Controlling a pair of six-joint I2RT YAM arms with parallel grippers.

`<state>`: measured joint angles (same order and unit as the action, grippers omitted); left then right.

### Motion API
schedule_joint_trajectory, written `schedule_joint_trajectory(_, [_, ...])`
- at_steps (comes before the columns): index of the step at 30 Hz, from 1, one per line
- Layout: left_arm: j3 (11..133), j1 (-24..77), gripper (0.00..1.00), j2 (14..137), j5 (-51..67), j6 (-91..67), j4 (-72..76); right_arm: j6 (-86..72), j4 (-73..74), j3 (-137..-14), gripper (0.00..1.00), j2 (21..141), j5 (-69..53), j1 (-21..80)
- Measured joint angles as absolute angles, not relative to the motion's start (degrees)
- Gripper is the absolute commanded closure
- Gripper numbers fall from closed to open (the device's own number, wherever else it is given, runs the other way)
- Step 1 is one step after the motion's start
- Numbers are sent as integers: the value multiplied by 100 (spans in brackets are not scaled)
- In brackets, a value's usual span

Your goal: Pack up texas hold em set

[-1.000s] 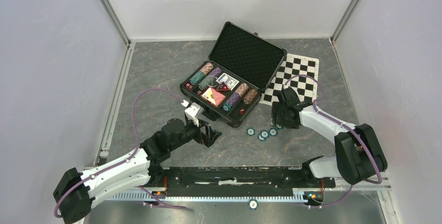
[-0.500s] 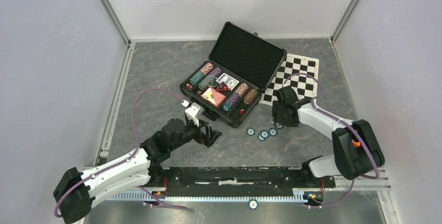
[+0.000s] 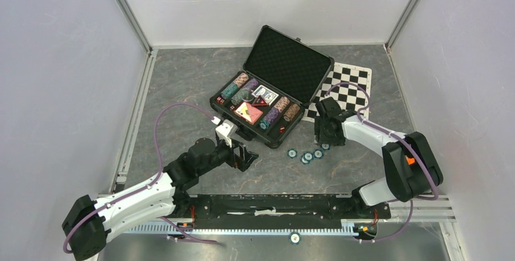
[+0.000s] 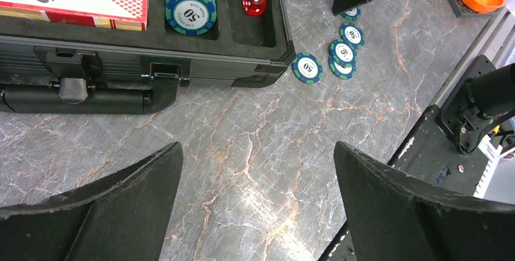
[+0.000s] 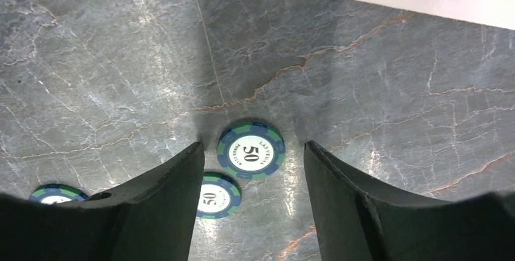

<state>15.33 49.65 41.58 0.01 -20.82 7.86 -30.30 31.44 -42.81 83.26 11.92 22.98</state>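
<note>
Two hands, both empty. The right hand (image 5: 250, 152) points down at the table (image 5: 376, 61) with its jaws partly apart, straddling one teal chip (image 5: 251, 150). The chip lies flat between the fingers (image 5: 176, 176) and touches neither, so nothing is gripped. A second loose chip (image 5: 215, 195) lies just beside one finger and a third (image 5: 54, 194) lies farther off. The left wrist view shows about five such chips in a loose cluster (image 4: 342, 50) on the table, just off the case's near corner. The left hand (image 4: 254, 152), jaws at full spread, hovers over bare table in front of the case (image 4: 218, 61) and holds nothing. The case stands open with its lid (image 3: 285, 64) thrown back. Its foam wells already carry chip stacks (image 3: 242, 81), a red deck (image 3: 249, 113), a blue deck (image 3: 265, 95) and a red die (image 4: 254, 2). Judged progress: most of the set is stowed. What remains is lifting the loose chips into a well, then closing the lid and probably latching it. The chequered mat (image 3: 346, 88) behind the right arm is not part of the set.
</note>
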Motion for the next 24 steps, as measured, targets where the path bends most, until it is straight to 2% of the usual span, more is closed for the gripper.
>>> schedule_joint_trajectory(3, [1533, 4965, 0, 4156, 1, -2082, 786, -3030, 3155, -4329, 38, 8377, 1216, 2359])
schedule_joint_trajectory(5, [1533, 4965, 0, 4145, 1, -2082, 786, -3039, 3155, -4340, 47, 8388, 1208, 2379])
schedule_joint_trajectory(6, [1533, 4965, 0, 4139, 1, -2082, 786, -3046, 3144, -4340, 49, 8392, 1203, 2388])
schedule_joint_trajectory(24, [1533, 4965, 0, 4115, 1, -2082, 786, -3004, 3457, -4348, 51, 8243, 1345, 2416])
